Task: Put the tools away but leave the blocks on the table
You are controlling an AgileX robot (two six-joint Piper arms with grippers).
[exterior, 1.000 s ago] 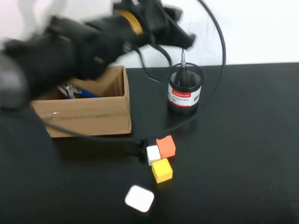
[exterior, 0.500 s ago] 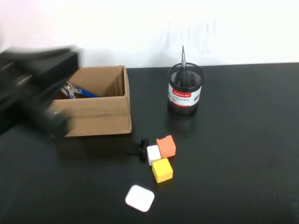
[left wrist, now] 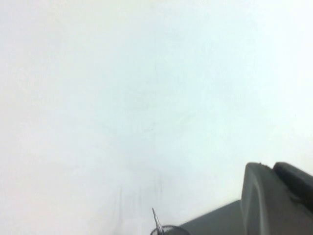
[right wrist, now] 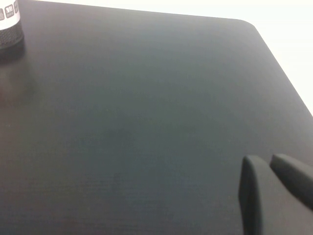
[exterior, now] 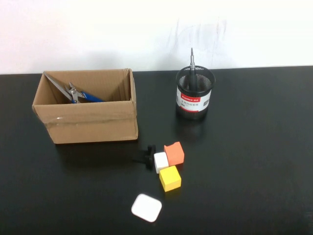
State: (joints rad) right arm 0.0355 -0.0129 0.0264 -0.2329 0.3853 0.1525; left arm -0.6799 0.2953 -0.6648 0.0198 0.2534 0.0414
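Note:
No arm shows in the high view. The black-handled screwdriver [exterior: 191, 73] stands in a black mesh cup [exterior: 194, 100]. The blue-handled pliers [exterior: 87, 97] and a steel scissors blade [exterior: 57, 86] lie in the cardboard box [exterior: 88, 120]; the red handles are hidden. The orange block [exterior: 174, 153], white block [exterior: 160, 162] and yellow block [exterior: 169, 178] sit together on the table [exterior: 254, 147]. My left gripper [left wrist: 270, 166] is shut and empty, raised and facing the wall, with the screwdriver tip [left wrist: 155, 218] below it. My right gripper [right wrist: 266, 159] is shut and empty over bare table.
A flat white rounded-square case [exterior: 146, 208] lies near the front edge. A small black knob piece [exterior: 146, 155] lies left of the white block. The mesh cup's base [right wrist: 9, 24] shows at a corner of the right wrist view.
My left arm has drawn back from above the mesh cup, swept left over the box and left the high view. The screwdriver stays in the cup.

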